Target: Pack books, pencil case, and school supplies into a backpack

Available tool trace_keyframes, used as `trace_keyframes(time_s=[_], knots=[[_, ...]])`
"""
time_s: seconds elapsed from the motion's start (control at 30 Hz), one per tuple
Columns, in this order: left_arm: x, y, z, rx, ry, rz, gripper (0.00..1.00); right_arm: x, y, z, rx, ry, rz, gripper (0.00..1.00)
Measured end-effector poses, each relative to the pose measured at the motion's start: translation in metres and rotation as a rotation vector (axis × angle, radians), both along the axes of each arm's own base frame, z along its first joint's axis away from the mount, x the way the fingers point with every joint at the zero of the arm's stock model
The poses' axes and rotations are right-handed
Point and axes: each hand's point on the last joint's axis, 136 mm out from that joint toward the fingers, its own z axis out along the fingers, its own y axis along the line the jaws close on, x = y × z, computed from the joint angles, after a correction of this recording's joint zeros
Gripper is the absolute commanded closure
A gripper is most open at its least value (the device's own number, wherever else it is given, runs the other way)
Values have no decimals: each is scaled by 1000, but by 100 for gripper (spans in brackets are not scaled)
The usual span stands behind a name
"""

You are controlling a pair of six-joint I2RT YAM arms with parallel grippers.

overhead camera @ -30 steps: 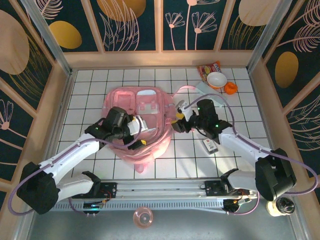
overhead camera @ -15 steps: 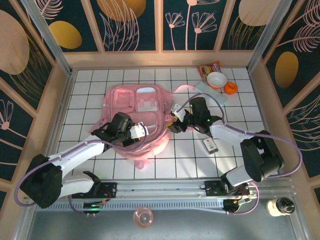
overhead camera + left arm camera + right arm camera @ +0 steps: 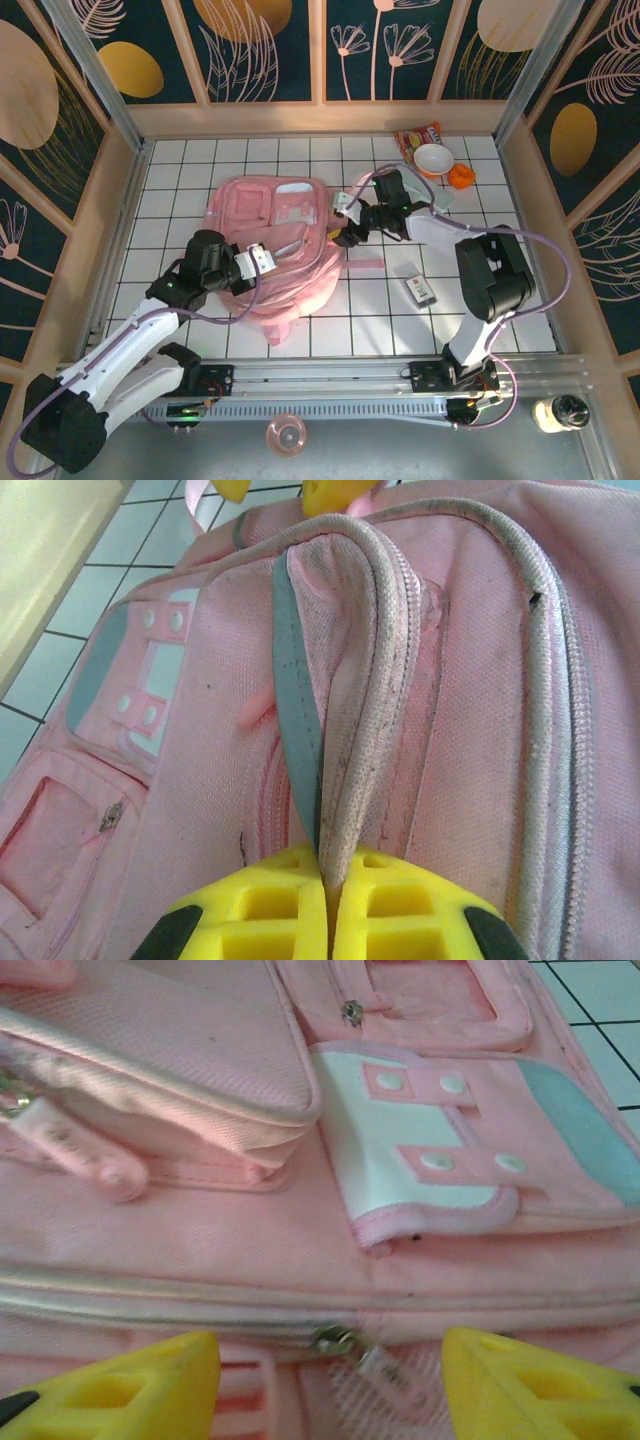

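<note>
Near the lower left of the top view, the left tool [image 3: 266, 259] is pinched shut on the large soft pink backpack [image 3: 290, 290]. In its wrist view the two yellow fingers [image 3: 270, 915] meet with no gap around a raised ridge of the bag [image 3: 480, 730], a fold of pink fabric edged with a grey zip track and a grey-blue trim strip [image 3: 298, 730] that runs up from the tool [image 3: 330, 905]. The backpack lies flat on the white-tiled desk [image 3: 380, 330], left of the frame's middle, with its pockets facing up and toward the far side. At lower right of the bag, well apart from it, a small dark rectangular item with a white label [image 3: 420, 290] lies on the tiles. Farther in, the right tool [image 3: 345, 228] sits at the bag's right edge with its jaws wide. In its wrist view the yellow fingers [image 3: 150, 1380] stand at the two bottom corners, and a small metal zip slider with a pale pink pull tab [image 3: 385, 1370] lies between them, gripped by neither. Beyond it are a zipped pocket and a white flap with pink snap patches [image 3: 420, 1150]. At the far right of the desk stand a white bowl [image 3: 433, 158], a red-orange snack packet [image 3: 415, 133] behind it, and a small orange object [image 3: 461, 176] beside it.
</note>
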Motion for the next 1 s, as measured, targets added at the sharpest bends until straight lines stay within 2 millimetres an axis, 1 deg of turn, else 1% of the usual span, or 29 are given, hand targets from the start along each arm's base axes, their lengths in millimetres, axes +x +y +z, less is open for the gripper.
trace_keyframes(time_s=[0.13, 0.3, 0.5, 0.6, 0.7, 0.77, 0.83, 0.93, 1.0], knots=[[0, 1, 5, -19, -5, 6, 100, 5, 6, -10, -17, 62, 54, 41], [-1, 0, 5, -35, 11, 11, 100, -3, -2, -26, -37, 164, 74, 41], [-2, -1, 6, -49, 21, 15, 100, -2, -9, -32, -30, 256, 45, 41], [-2, -2, 7, -56, 21, 16, 100, 0, -7, -35, -35, 297, 45, 43], [-1, -2, 9, -61, 20, 18, 100, -2, -2, -39, -49, 333, 62, 46], [-2, -2, 10, -62, 20, 15, 100, -5, 1, -41, -57, 343, 74, 50], [-2, -3, 10, -65, 22, 12, 100, -7, 3, -43, -63, 354, 80, 58], [-2, -3, 10, -70, 26, 12, 100, -10, 4, -43, -66, 378, 87, 76], [-2, -3, 10, -70, 27, 13, 100, -15, 4, -42, -65, 404, 92, 90]])
